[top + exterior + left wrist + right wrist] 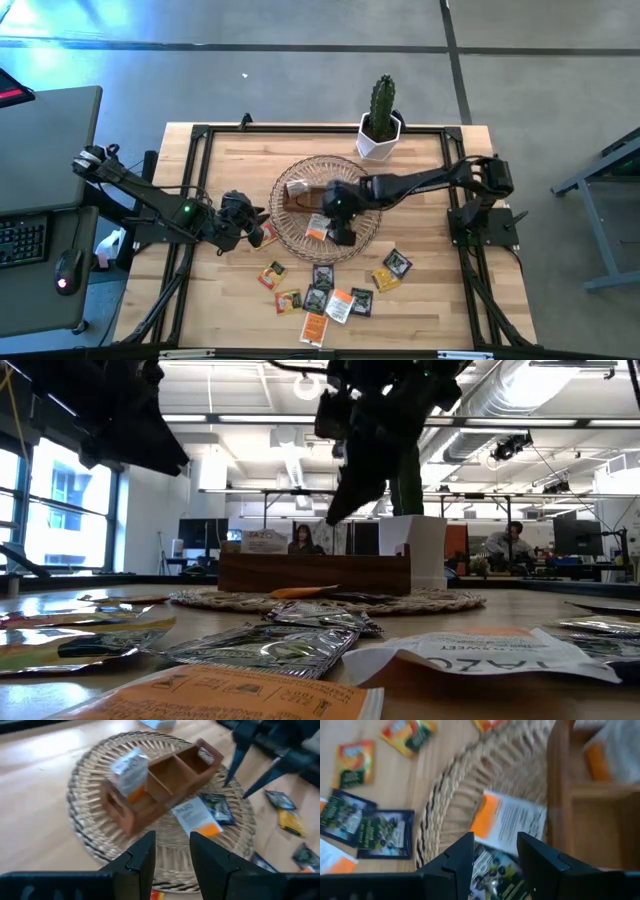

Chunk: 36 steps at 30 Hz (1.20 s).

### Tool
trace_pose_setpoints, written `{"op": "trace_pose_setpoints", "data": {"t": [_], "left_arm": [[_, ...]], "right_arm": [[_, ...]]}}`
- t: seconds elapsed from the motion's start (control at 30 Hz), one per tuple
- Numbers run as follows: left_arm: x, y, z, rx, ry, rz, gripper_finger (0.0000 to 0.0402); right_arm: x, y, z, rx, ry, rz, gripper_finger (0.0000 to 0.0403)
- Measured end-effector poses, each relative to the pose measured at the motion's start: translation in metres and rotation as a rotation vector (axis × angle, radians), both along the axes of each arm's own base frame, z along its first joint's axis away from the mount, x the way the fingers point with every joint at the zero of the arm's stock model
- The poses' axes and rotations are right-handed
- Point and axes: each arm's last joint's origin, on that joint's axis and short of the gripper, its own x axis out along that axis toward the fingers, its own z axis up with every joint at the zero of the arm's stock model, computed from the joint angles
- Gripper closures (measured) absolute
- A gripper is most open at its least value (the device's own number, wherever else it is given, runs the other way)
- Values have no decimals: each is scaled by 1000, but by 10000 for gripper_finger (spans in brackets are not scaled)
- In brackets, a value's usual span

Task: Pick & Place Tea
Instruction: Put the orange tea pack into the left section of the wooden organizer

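High view: the tea packets (330, 290) lie scattered flat on the bench (230, 300), near the front edge. Two more rest on the wicker basket (290, 235), just beside the wooden compartment box (310, 195). The right tool (343, 232) hangs over the basket above them. The left tool (262, 228) waits at the basket's left rim.

Low view: the packets (270, 645) are thin foil and paper sachets, slightly curled at the edges. They are judged very light, limp and slick, so a raised edge or corner is the best place to take hold.

Left wrist view: the left tool (172, 851) stands open and empty, facing the box (165, 775). One white packet (131, 767) stands in an end compartment. A white-and-orange packet (195, 817) and a dark packet (218, 809) lie on the basket beside the box, overlapping.

Right wrist view: the right tool (495, 852) is open and empty, directly over the white-and-orange packet (507, 822). Pinch across one free edge, not the flat face.
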Motion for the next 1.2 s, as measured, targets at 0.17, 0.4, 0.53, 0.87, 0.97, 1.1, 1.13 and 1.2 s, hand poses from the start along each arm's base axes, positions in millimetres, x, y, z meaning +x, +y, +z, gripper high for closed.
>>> {"op": "trace_pose_setpoints", "data": {"t": [0.17,0.4,0.53,0.87,0.97,1.1,1.13,1.2], "left_arm": [[14,-7,-7,-17,-18,-13,282],[34,-18,-20,-123,-70,-7,282],[39,-22,-27,-131,-66,-3,282],[45,-24,-40,-222,-76,90,282],[46,-25,-44,-223,-65,99,282],[48,-26,-49,-216,-50,103,282],[48,-26,-50,-217,-50,104,282],[49,-26,-51,-223,-52,113,282]], "right_arm": [[8,22,-23,-121,29,82,262],[11,42,-45,-354,59,256,262],[11,45,-45,-475,61,315,262],[11,37,-49,-513,88,358,263],[12,38,-53,-517,93,365,263],[15,38,-57,-545,90,392,263],[14,37,-58,-553,98,405,263],[16,38,-62,-558,90,420,263]]}}
